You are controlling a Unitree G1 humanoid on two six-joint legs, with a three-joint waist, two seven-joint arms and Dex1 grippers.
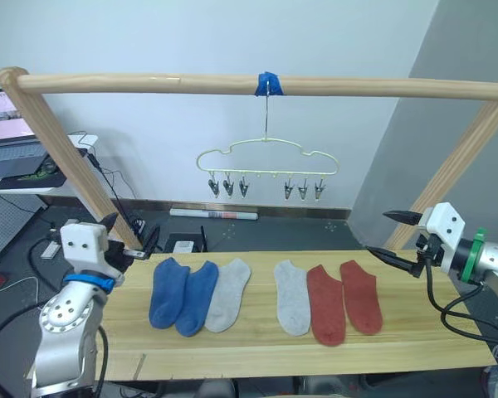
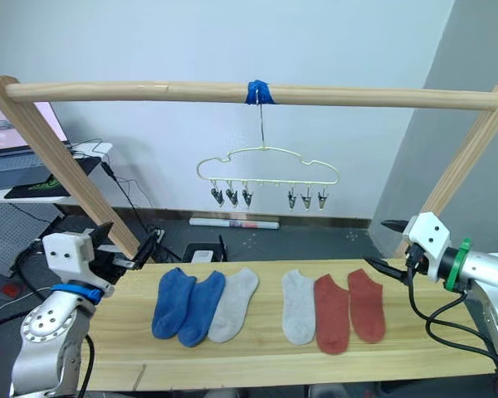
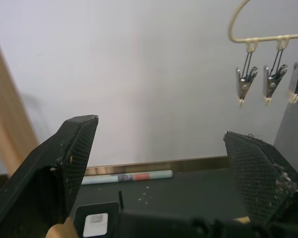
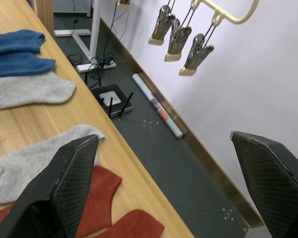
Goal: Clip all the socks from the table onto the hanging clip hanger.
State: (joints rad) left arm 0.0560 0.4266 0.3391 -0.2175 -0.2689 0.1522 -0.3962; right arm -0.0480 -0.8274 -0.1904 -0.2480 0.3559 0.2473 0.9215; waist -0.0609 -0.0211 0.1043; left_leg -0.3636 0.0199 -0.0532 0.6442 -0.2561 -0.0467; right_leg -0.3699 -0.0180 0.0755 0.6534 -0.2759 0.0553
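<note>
Nearest me, the table (image 1: 257, 352) carries six socks in a row between my two sets of fingers: two blue socks (image 1: 183, 294), a grey sock (image 1: 230, 293), another grey sock (image 1: 293, 296) and two red socks (image 1: 343, 300). My left gripper (image 1: 133, 240) has its fingers spread, empty, just beside the blue pair. My right gripper (image 1: 394, 236) also has its fingers spread and empty, just beyond the red pair. The hanger (image 1: 267, 159) hangs from the pole (image 1: 149, 83), above and behind both, its clips (image 1: 226, 186) bare.
</note>
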